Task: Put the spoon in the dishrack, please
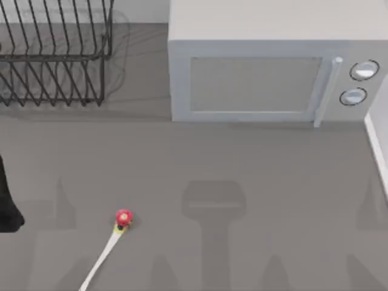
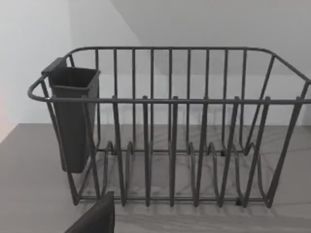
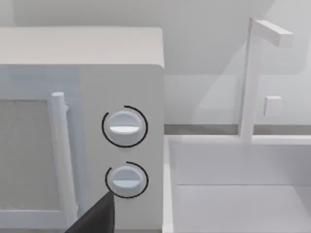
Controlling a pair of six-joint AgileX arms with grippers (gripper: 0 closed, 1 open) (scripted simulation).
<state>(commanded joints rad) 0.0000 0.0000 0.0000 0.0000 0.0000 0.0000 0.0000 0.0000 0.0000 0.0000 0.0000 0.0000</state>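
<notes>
Left hand [image 2: 95, 218]: a dark part shows at the edge of its wrist view, facing the black wire dishrack [image 1: 54, 54]; finger state cannot be told. Slim white spoon with red ball end [image 1: 106, 251] lies untouched on the grey bench [image 1: 242, 163], front left, well apart from the rack. Judged step: approach not begun. Next: descend over the handle and grasp.

top view overhead, wrist views facing dishrack [image 2: 170, 126], microwave [image 3: 82, 126]

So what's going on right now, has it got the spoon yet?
Not yet. Spoon lies untouched on the table, front left. Dishrack back left, empty as seen from the left wrist. Left arm at left edge. Nothing between spoon and rack; microwave stands aside.
</notes>
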